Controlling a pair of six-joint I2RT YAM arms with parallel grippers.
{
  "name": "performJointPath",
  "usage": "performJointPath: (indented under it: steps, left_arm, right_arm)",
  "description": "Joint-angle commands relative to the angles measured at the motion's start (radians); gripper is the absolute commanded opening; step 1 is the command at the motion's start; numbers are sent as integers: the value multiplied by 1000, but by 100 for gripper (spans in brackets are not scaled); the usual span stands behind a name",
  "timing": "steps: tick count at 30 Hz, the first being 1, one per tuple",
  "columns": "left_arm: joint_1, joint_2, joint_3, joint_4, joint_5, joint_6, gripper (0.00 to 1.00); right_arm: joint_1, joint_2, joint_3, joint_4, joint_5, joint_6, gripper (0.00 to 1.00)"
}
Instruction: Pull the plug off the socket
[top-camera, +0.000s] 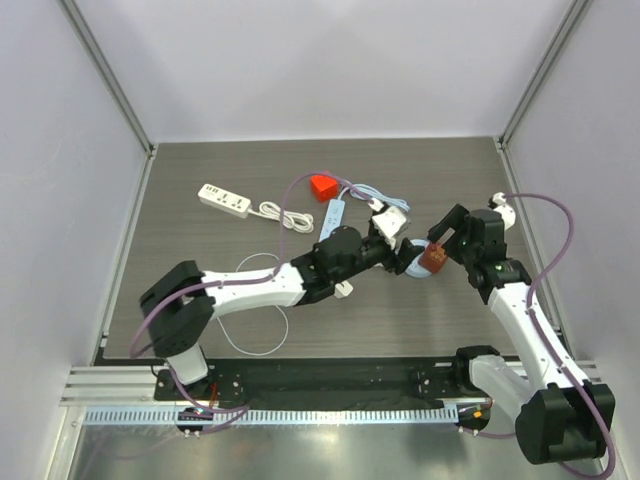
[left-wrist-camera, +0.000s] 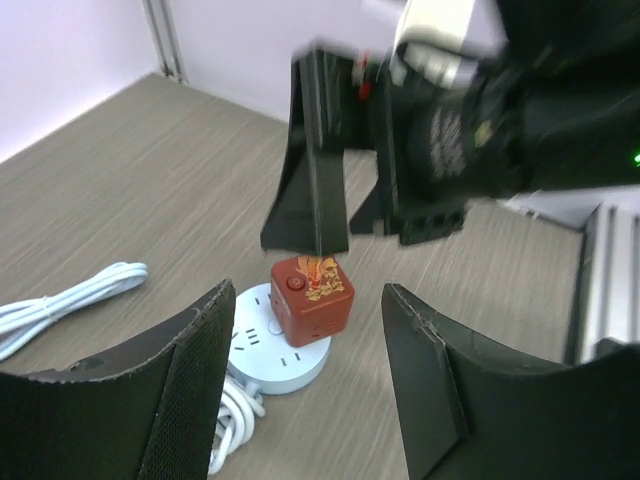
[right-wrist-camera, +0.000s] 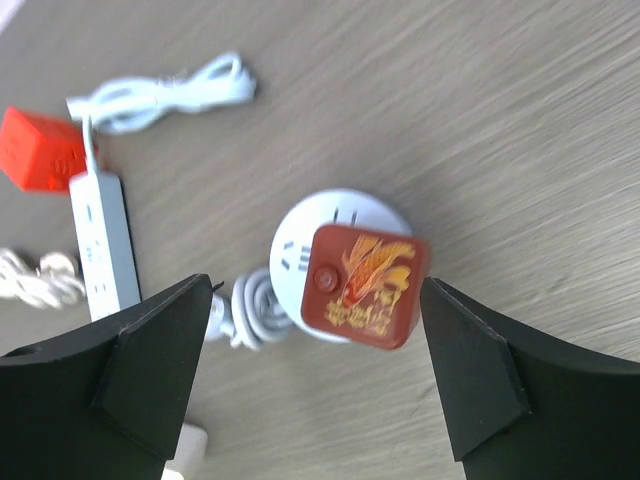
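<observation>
From above, both arms reach to one spot right of centre on the grey wood-grain tabletop (top-camera: 200, 245). There a red-brown cube-shaped plug (top-camera: 432, 260) sits in a round white plastic socket (top-camera: 417, 272). The right pincer (top-camera: 441, 243) comes at it from the right and the left pincer (top-camera: 406, 257) from the left, and the two nearly meet over it. Well apart, toward the far left, lie a long white power strip (top-camera: 224, 200) with its white cable (top-camera: 270, 211), and a bright red cube (top-camera: 322, 186).

The left wrist camera shows the left pincer partly open and holding nothing, its black fingers (left-wrist-camera: 180, 390) well above the tabletop. The plug (left-wrist-camera: 312, 298) stands upright on the socket (left-wrist-camera: 268, 352) ahead of them, not yet between them. The right pincer (left-wrist-camera: 360, 242) hangs right over the plug, its tips just above the top face and, as far as I can tell, not touching it.

The right wrist camera looks straight down. The right pincer is wide, and empty too, and its fingers (right-wrist-camera: 480, 380) flank the plug (right-wrist-camera: 362, 285), which lies nearer the finger on this view's right. The socket (right-wrist-camera: 335, 212) peeks out past the plug, with a coil of cable beside it.

To my eye the right arm is the nearer one for the pull. The plug's axis runs upright, so it should come out straight up off the tabletop once that pincer drops and closes on the side faces. The left pincer looks placed to pin the socket. Otherwise the light base may lift along with the plug.
</observation>
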Motion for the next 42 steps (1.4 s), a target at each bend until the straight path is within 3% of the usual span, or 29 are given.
performJointPath:
  steps: [1, 6, 7, 10, 21, 30, 35, 42]
  left_arm:
    - [-5, 107, 101, -89, 38, 82, 61]
    - [-1, 232, 140, -51, -9, 91, 59]
    - [8, 244, 143, -48, -26, 75, 44]
    - [34, 293, 172, -51, 32, 45, 26]
    - [75, 451, 313, -83, 92, -68, 23]
    - [124, 558, 348, -89, 179, -257, 9]
    - [129, 609, 401, -160, 204, -307, 4]
    - [137, 663, 393, -129, 239, -418, 0]
  right_arm:
    - [-42, -16, 46, -28, 91, -23, 90]
    - [-65, 9, 28, -28, 62, -66, 88]
    - [-66, 6, 22, -28, 51, -86, 88]
    - [-65, -17, -10, -22, 1, -118, 89]
    - [-67, 22, -1, -31, -70, -166, 90]
    - [-67, 131, 37, -30, -210, -181, 90]
    - [-65, 134, 34, -25, -191, -202, 90]
    - [-67, 173, 45, -25, -174, -204, 88]
